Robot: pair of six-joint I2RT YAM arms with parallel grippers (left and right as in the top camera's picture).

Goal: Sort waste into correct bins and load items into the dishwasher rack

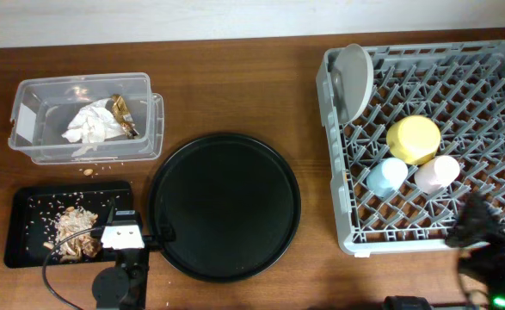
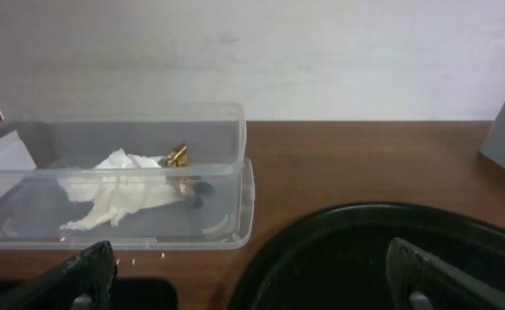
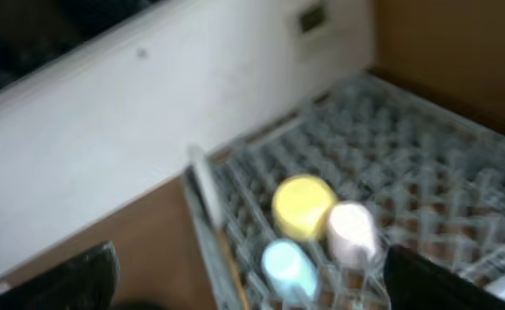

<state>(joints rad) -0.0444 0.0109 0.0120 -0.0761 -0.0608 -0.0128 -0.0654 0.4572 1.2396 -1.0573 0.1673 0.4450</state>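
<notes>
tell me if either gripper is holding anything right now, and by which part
Nothing is held. The left gripper and the right gripper both stand open, with nothing between their fingers.

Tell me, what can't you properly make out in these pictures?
- Right wrist view: motion blur; the yellow bowl, pink cup and blue cup are only coloured blobs.
- Overhead: the right arm, itself cut off by the bottom edge, hides the dishwasher rack's lower right corner.
- Overhead: the left arm covers a corner of the black tray of food scraps.
- Left wrist view: that tray is almost wholly cut off by the bottom edge.
</notes>
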